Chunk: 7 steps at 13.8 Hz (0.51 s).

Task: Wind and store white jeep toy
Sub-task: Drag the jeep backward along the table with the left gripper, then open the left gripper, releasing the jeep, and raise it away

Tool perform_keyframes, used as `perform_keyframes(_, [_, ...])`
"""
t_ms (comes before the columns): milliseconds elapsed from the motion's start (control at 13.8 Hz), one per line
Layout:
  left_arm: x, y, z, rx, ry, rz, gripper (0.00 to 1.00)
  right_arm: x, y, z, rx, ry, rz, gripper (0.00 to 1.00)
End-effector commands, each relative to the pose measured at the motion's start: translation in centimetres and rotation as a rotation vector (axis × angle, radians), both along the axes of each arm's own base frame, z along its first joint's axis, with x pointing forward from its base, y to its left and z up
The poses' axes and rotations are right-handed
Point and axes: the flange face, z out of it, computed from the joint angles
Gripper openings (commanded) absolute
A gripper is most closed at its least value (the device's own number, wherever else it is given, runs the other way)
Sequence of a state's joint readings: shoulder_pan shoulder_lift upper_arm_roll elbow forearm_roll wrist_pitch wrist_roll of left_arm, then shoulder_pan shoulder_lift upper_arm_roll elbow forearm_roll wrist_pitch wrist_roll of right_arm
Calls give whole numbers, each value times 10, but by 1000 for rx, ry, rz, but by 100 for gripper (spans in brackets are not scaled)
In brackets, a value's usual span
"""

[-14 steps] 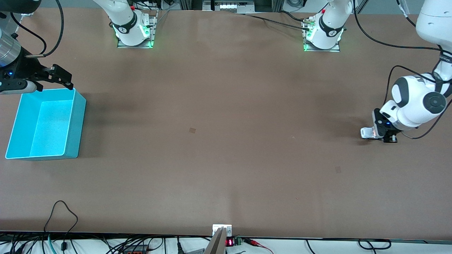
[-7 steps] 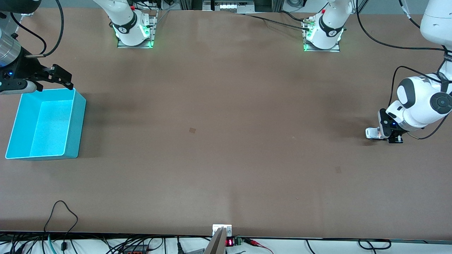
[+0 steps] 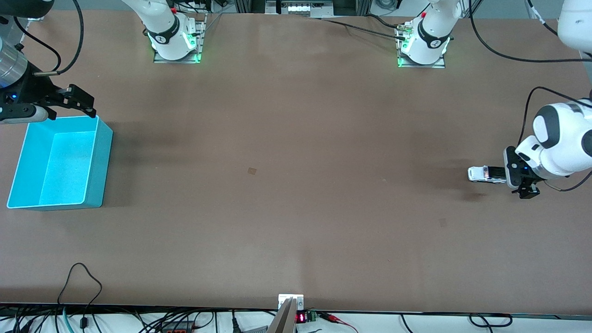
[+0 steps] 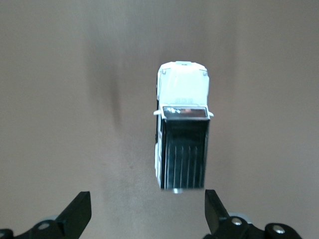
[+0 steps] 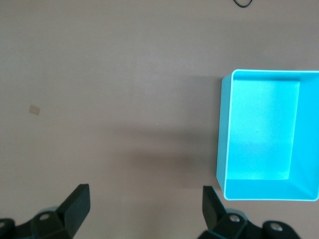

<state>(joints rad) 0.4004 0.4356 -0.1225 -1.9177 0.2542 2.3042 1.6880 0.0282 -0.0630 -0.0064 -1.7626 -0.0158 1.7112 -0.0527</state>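
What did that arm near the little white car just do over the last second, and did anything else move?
The left pincer has let go of the white jeep toy and backed off toward its end of the table, fingers now open; the toy is rolling free on the table. The right pincer kept waiting, open, over the empty blue bin, which stayed put.

The front view looks down from high across the table (image 3: 296, 138) toward both arm bases. The left wrist view looks straight down, close over the white jeep toy (image 4: 182, 124), also in the front view (image 3: 481, 174). The right wrist view looks down from higher over the turquoise bin (image 5: 264, 134), shared with the front view (image 3: 60, 162).
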Motion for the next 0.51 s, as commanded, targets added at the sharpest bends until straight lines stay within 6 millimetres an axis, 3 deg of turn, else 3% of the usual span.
perform_keyframes(0, [1, -13, 36, 23, 43, 69, 100, -7, -2, 3, 13, 0, -2, 100])
perform_keyframes(289, [22, -52, 94, 44, 126, 234, 100, -7, -2, 3, 13, 0, -2, 100])
perform_keyframes(434, [32, -96, 137, 66, 159, 353, 100, -7, -2, 3, 13, 0, -1, 100])
